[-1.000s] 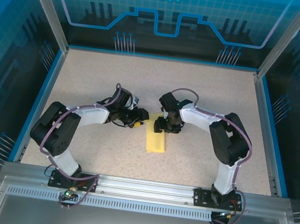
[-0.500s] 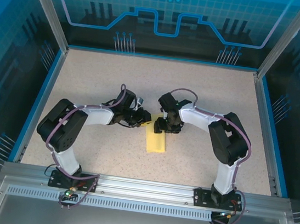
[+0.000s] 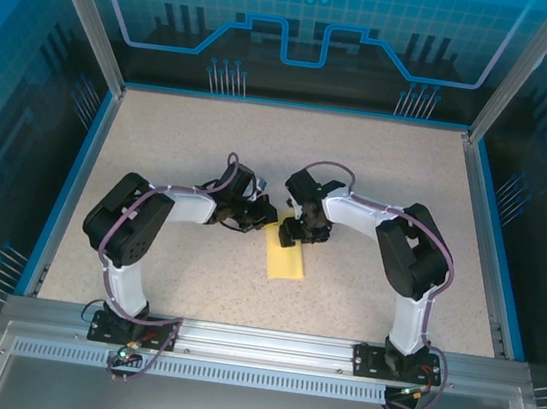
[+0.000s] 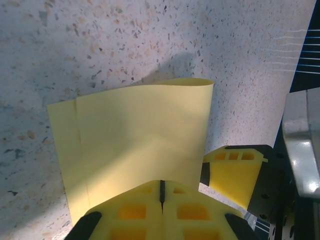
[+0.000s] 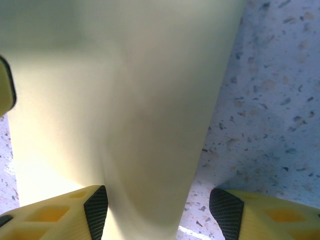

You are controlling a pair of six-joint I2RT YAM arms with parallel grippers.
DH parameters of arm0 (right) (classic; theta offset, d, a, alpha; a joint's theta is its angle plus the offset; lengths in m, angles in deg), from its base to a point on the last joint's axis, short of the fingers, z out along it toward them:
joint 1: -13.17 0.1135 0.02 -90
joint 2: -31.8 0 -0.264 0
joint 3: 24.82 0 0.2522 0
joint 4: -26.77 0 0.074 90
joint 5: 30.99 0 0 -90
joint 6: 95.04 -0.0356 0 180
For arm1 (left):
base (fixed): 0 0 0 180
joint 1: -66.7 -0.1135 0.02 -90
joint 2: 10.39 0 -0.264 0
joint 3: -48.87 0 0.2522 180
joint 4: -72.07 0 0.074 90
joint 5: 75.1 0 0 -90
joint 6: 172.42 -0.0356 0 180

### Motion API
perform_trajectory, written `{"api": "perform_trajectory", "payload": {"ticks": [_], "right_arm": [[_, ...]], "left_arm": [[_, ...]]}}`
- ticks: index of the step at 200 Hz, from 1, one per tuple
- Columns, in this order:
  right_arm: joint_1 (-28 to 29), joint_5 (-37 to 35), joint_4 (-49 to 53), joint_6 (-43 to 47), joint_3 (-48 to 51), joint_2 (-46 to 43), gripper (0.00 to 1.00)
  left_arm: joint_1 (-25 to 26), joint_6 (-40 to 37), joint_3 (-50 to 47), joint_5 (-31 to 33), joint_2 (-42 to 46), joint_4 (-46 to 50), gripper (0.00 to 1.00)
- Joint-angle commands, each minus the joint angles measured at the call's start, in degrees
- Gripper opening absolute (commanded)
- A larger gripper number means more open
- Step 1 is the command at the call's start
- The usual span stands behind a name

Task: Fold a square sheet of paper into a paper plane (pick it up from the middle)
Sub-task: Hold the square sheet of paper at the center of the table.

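Yellow and thin, the square sheet of paper point(image 3: 284, 258) looks from above like a narrow doubled strip near the middle of the speckled table point(image 3: 181, 142), its far end tucked between the two arms. The left gripper point(image 3: 264, 217) comes at that end from the left, and the right gripper point(image 3: 294, 233) stands right over it, the two nearly touching. From the left wrist, the left gripper point(image 4: 161, 192) is clenched, its yellow fingers meeting in a hairline seam. The sheet point(image 4: 140, 135) runs out from under them, so it looks pinched at its near edge. Its right edge is a soft rolled fold, not a sharp crease, lifted enough to throw a shadow. From the right wrist, the right gripper point(image 5: 160, 212) stands released, its black pads point(image 5: 96, 210) apart on either side of the sheet's right edge, gripping nothing. I'd judge this paper featherlight, limp and quick to slide or crumple, so it wants a shallow pinch on the folded edge near the middle.
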State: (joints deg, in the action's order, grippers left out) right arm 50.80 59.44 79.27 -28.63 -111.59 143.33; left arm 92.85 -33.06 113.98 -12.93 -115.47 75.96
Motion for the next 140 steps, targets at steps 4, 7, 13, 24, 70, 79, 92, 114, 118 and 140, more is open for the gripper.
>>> {"api": "perform_trajectory", "payload": {"ticks": [4,7,13,24,70,79,92,114,118,140], "right_arm": [[1.3,-0.8,-1.8,3.2,1.8,6.5,0.67],[1.3,-0.9,-1.9,3.2,1.9,6.7,0.67],[1.5,-1.0,-2.0,3.2,1.9,6.8,0.68],[1.7,-1.5,-2.0,3.1,1.8,7.2,0.69],[2.2,-1.8,-1.7,2.0,1.2,9.3,0.7],[2.3,-1.9,-1.8,1.9,1.0,9.7,0.7],[2.4,-1.9,-1.6,1.6,0.8,10.2,0.69],[2.3,-2.2,-1.1,0.1,0.5,10.7,0.68],[2.3,-2.2,-1.1,-0.2,0.6,10.9,0.68],[1.8,-1.3,-1.1,-2.0,0.8,11.4,0.67]], "left_arm": [[0.5,-1.8,1.6,1.7,-0.7,2.3,0.03],[0.5,-1.7,1.5,1.9,-0.7,2.3,0.03],[0.5,-1.6,1.3,2.7,-0.4,2.5,0.03],[0.6,-0.9,0.5,5.0,0.3,2.6,0.01],[0.5,-0.2,-2.2,9.0,4.2,1.9,0.01],[0.5,-0.4,-2.3,9.6,5.0,2.5,0.01],[0.5,-0.5,-2.4,11.0,5.8,3.5,0.01],[0.4,-0.1,-3.2,13.2,7.2,3.7,0.01],[0.5,-0.1,-3.3,13.5,7.4,3.9,0.01],[0.5,-0.3,-3.4,14.6,8.1,4.6,0.01]]}}
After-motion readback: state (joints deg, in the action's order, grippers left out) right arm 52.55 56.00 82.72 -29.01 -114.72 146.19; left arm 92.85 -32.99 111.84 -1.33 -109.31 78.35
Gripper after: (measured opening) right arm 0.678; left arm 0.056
